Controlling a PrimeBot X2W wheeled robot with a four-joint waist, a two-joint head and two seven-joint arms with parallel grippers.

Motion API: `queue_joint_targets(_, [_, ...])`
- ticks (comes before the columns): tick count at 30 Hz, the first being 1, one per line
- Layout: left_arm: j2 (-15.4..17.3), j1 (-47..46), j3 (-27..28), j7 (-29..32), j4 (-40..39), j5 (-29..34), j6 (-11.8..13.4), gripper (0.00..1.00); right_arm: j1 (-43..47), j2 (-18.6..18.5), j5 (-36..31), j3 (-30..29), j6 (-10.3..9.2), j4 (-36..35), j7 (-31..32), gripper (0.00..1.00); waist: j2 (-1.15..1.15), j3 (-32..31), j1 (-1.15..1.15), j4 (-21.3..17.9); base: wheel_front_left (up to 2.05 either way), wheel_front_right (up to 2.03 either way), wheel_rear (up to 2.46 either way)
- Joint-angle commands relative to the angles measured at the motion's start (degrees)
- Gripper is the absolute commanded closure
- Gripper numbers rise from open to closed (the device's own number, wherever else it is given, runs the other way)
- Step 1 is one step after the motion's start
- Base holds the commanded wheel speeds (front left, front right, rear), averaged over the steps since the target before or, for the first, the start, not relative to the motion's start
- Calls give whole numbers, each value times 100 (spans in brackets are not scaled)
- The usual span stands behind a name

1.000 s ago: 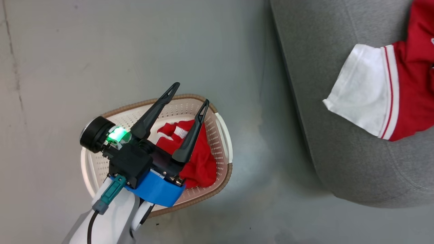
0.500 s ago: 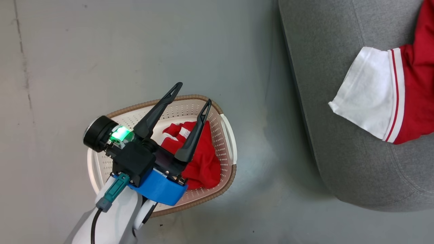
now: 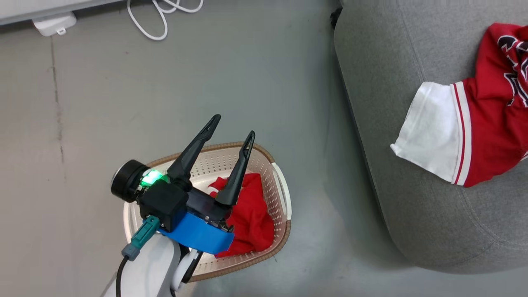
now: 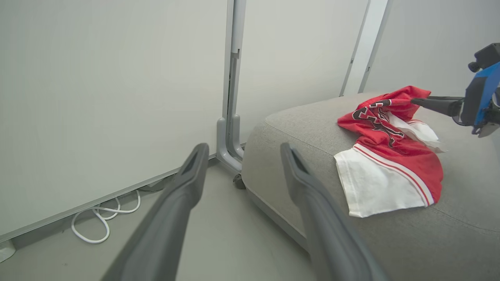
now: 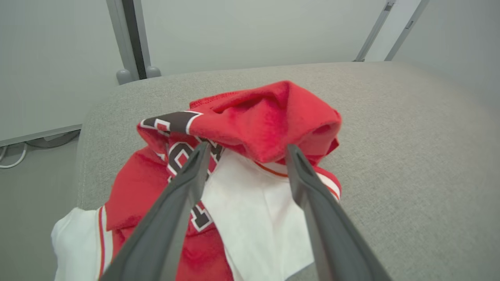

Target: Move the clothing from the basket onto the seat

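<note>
The jersey (image 3: pixel 486 128) lies near the edge of the seat (image 3: pixel 392 62), right gripper (image 5: pixel 248 148) open at it, so I'd lower the open left gripper (image 3: pixel 232 128) into the basket (image 3: pixel 284 198) and pinch a fat fold of the red garment (image 3: pixel 251 214).

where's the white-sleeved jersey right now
In the head view the jersey lies crumpled on the grey seat at the right, apart from the basket; in the right wrist view the right tool hangs open right at it.

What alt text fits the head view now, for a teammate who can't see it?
Seen from above, the open left gripper hangs over a perforated laundry basket on the grey floor, with a red garment inside. To the right, a red jersey with a white sleeve lies on the grey seat.
</note>
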Motion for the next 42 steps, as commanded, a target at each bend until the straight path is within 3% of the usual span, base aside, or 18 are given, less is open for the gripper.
queue_joint_targets(1, [-37,80,47,-18,43,-27,-9,0,190,57,-17,43,1,-127,-22,0,0,-258,0,110,0,0,0])
queue_joint_targets(6, [-194,289,198,-18,263,-144,-9,0,919,243,-143,280,0,-766,-23,0,0,-715,0,289,0,0,0])
queue_joint_targets(13, [-366,675,691,-17,512,-328,-9,0,1812,794,-163,715,1,-1816,-14,0,0,-1248,0,432,0,0,0])
queue_joint_targets(22, [-415,1167,1447,-18,921,-359,-9,0,2844,1321,-501,1355,0,-3252,466,0,0,-1859,0,710,0,0,0])
queue_joint_targets(32, [-429,1509,1845,-17,1494,-351,-9,0,3902,1925,-586,1327,0,-4575,839,0,0,-2453,0,1045,0,0,0])
queue_joint_targets(42, [-396,1640,2088,-17,1648,-324,-9,0,4556,2182,-674,1076,1,-5329,1029,0,0,-2627,0,1142,0,0,0])
